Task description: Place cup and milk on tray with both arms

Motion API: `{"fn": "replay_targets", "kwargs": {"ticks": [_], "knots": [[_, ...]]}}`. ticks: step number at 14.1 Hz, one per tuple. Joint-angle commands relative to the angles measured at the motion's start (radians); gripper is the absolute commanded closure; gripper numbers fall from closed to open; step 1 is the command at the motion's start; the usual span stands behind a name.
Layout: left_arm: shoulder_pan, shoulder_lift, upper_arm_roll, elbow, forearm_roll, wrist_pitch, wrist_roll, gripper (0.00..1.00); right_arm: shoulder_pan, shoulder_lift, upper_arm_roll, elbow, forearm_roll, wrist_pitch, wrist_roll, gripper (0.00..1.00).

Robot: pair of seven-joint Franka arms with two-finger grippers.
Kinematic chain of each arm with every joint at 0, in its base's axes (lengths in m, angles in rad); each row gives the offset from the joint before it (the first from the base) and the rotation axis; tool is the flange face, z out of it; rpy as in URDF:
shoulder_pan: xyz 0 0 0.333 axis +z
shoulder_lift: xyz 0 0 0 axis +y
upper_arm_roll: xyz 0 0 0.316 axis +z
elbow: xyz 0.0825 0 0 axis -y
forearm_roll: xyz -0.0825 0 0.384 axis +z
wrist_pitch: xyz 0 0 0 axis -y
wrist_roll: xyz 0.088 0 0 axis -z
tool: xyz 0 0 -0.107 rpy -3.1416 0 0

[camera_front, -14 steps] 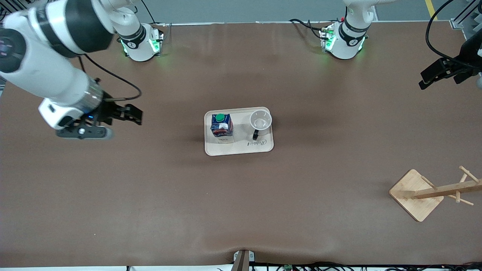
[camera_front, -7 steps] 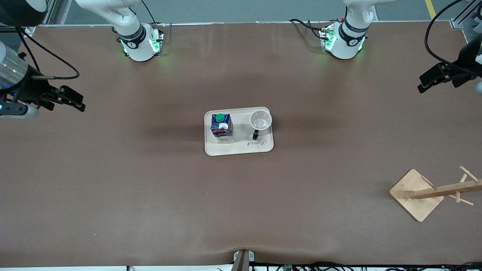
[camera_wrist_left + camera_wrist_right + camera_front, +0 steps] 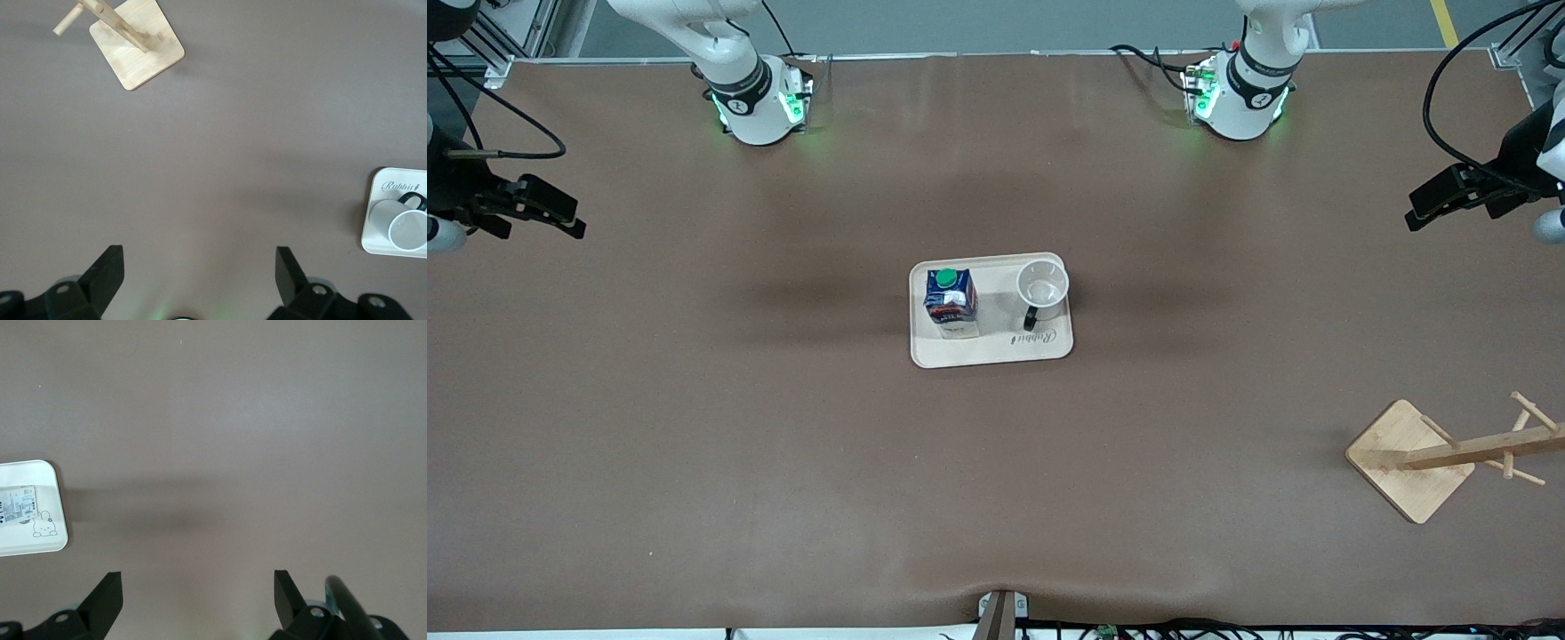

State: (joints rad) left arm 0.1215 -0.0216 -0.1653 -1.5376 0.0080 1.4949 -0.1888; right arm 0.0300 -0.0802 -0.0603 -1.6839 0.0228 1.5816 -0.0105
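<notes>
My left pincer (image 3: 1427, 206), at the frame's right edge, and my right pincer (image 3: 560, 216), at its left edge, hang spread apart and empty. Mid-frame, the milk (image 3: 950, 302) and cup (image 3: 1041, 289) stand on the tray (image 3: 996, 352). The only risk I judge is a returning arm toppling them.

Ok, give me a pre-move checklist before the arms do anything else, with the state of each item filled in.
1. Milk upright on the tray: ok.
2. Cup upright on the tray, beside the milk: ok.
3. Left gripper open, holding nothing, over bare table at the left arm's end: ok.
4. Right gripper open, holding nothing, over bare table at the right arm's end: ok.
5. Wooden rack apart from the tray: ok.
6. Anything in the cup: cannot tell.
</notes>
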Motion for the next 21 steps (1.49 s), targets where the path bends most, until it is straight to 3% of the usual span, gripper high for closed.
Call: {"fn": "replay_targets", "kwargs": {"ticks": [1,21], "knots": [[-0.003,0.008,0.0,0.028,0.003,-0.016,0.002,0.0,-0.024,0.005,0.013,0.064,-0.012,-0.029,-0.006,0.0],[0.003,-0.001,0.0,0.04,0.003,-0.016,-0.006,0.0,-0.05,0.031,0.013,0.121,-0.014,-0.061,-0.005,0.0]]}}
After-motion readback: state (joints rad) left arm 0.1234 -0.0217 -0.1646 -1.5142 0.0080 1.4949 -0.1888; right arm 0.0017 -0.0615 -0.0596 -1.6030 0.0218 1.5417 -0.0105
